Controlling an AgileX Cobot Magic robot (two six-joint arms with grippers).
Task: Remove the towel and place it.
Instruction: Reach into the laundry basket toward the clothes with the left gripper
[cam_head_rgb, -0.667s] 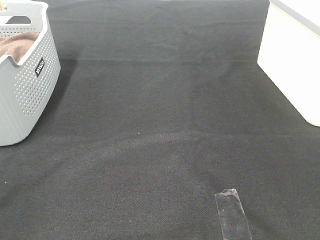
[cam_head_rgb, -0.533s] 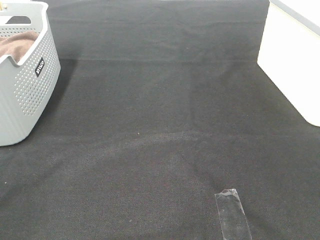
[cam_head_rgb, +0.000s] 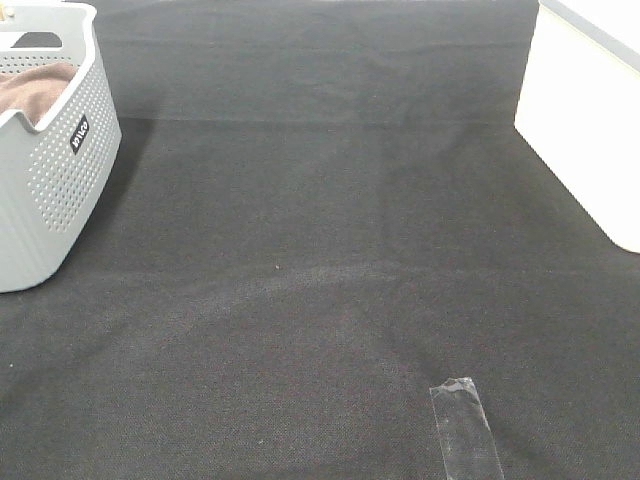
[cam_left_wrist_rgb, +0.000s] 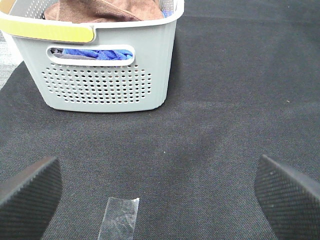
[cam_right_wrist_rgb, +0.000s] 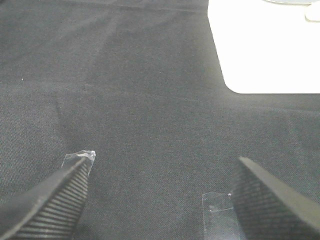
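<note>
The towel lies bunched in the top of the grey basket, brown terry heaped up to the rim. Something blue sits under it and shows through the handle slot. Crumpled like that, its long axis can't be read, and I can't spot a corner or hem to aim for.

The left gripper faces the basket's handled end wall square on. It is near the basket but clear of it, well above the black mat, with both fingers spread wide and nothing between them. From that tool the towel lies straight ahead, beyond the end wall and behind the rim. I'd judge it has to lift over the rim and come down into the heap.

The right gripper is likewise wide open and empty. It hangs well apart from the basket, across the mat from it, so the left arm is plainly the nearer one for the pick.
</note>
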